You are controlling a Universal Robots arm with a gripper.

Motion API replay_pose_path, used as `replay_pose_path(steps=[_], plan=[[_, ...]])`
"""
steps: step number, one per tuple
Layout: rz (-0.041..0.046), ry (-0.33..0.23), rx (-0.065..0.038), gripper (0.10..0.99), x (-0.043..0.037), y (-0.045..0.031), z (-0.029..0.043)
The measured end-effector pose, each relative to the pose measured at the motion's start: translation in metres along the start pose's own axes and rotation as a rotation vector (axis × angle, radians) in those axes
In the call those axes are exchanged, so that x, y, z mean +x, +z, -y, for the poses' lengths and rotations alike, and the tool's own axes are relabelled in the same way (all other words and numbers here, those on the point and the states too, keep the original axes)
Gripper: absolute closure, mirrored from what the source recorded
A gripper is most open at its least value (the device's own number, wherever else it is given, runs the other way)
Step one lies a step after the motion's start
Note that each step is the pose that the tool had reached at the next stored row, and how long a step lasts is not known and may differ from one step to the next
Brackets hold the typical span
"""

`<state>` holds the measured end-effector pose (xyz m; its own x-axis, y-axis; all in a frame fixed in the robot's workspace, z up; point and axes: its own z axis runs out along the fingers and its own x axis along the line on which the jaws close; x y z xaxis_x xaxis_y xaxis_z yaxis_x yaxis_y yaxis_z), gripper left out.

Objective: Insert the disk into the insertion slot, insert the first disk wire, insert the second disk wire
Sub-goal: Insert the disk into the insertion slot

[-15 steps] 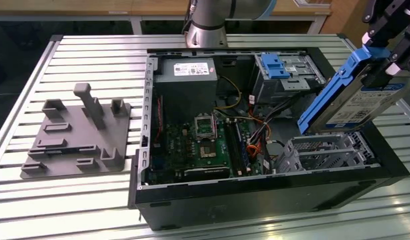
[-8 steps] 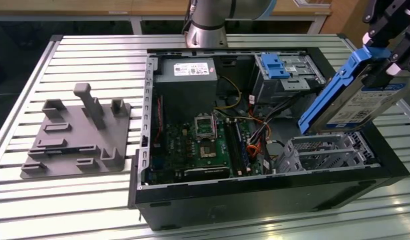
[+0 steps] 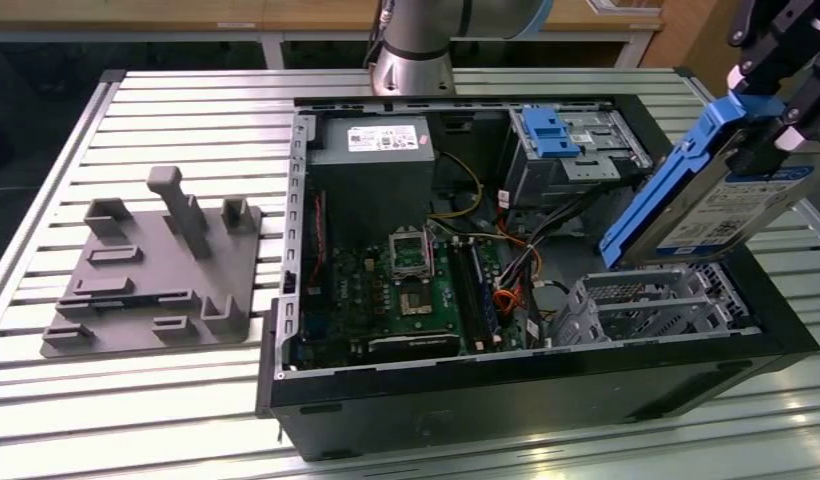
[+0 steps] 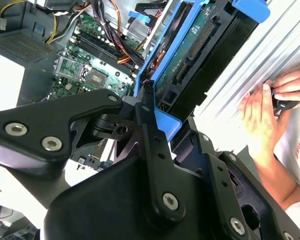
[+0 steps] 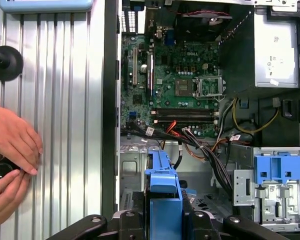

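Holds the disk (image 3: pixel 714 200) clamped in the end effector (image 3: pixel 781 105) — tilted, lower end just above the insertion slot (image 3: pixel 650 305) in the open computer case (image 3: pixel 517 392) on the desk (image 3: pixel 183 405) — with a person's hands (image 5: pixel 12 137) beside the case.

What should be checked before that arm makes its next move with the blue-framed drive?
1. Grip: ok, the gripper is shut on the disk.
2. Alignment: not ok, the disk hangs tilted above the insertion slot.
3. Seating: not ok, the disk is outside the slot.
4. The wires out of the slot's way: cannot tell.
5. The person's hands outside the computer case: ok, they are over the table beside it.
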<state>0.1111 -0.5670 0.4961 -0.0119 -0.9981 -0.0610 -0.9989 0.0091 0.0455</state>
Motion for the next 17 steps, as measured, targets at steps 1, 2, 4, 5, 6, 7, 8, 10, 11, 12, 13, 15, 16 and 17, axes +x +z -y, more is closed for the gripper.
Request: replay_pose_path(steps=[1,2,4,5,6,7,8,10,11,12,13,15,16,17], plan=[[0.0000,-0.001,0.001,0.722,0.0000,0.0000,0.0002],[-0.0002,-0.003,0.001,0.722,0.0000,-0.0001,0.0005],[-0.0003,-0.007,0.001,0.722,0.0002,-0.0001,0.0015],[-0.0003,-0.008,0.001,0.722,0.0002,0.0000,0.0020],[-0.0004,-0.010,0.001,0.722,0.0002,-0.0001,0.0024],[-0.0005,-0.010,0.001,0.722,0.0002,-0.0001,0.0025],[-0.0006,-0.011,0.001,0.722,0.0002,-0.0001,0.0024],[-0.0005,-0.011,0.001,0.722,0.0002,-0.0001,0.0025],[-0.0005,-0.011,0.001,0.722,0.0002,-0.0001,0.0025],[-0.0005,-0.011,0.001,0.722,0.0002,0.0000,0.0027],[-0.0004,-0.011,0.001,0.722,0.0003,0.0001,0.0033],[-0.0005,-0.011,0.001,0.722,0.0002,0.0002,0.0041],[-0.0006,-0.011,0.001,0.722,0.0002,0.0003,0.0043],[-0.0006,-0.011,0.001,0.722,0.0003,0.0006,0.0044]])
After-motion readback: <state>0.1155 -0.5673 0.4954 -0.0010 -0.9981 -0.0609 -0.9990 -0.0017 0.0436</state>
